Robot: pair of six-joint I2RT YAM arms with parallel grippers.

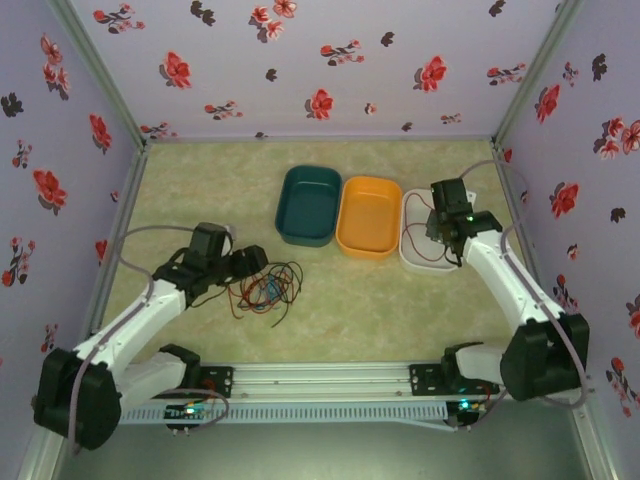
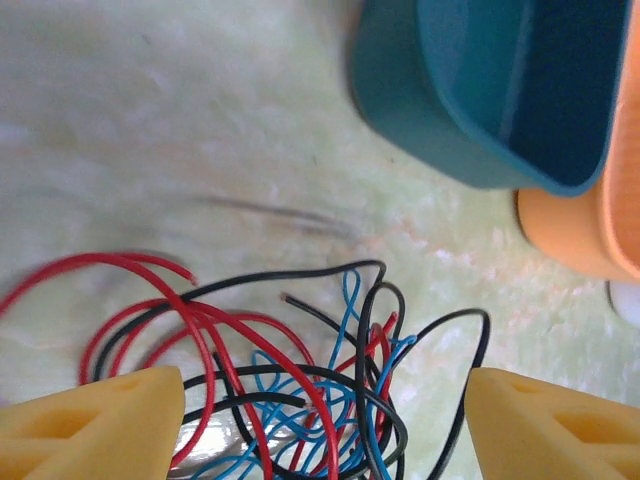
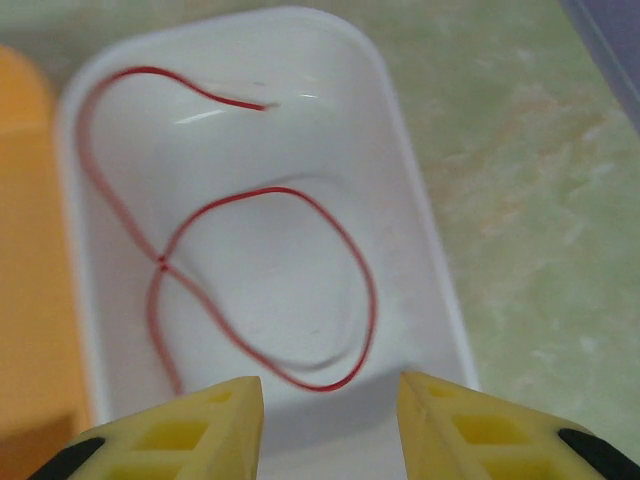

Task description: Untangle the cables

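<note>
L gripper (image 2: 325, 405), jaws wide open, hangs over cables (image 2: 300, 395) tangled on bench (image 2: 200, 120), prob. to pick a strand; R gripper (image 3: 330, 405), jaws apart & empty, above white tray (image 3: 425, 210) w/ one sorted red wire (image 3: 372, 310).

Marbled green-beige table (image 1: 200, 180). Toward its far edge, three in a row (left to right): teal tray (image 1: 308, 205), orange tray (image 1: 369, 215), white tray (image 3: 310, 130), sides just beside each other. Floral lilac walls (image 1: 300, 70) around.

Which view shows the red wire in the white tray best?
Right wrist view: the red wire lies looped in the white tray, close and clear. The top view shows it small, partly under the right arm.
</note>
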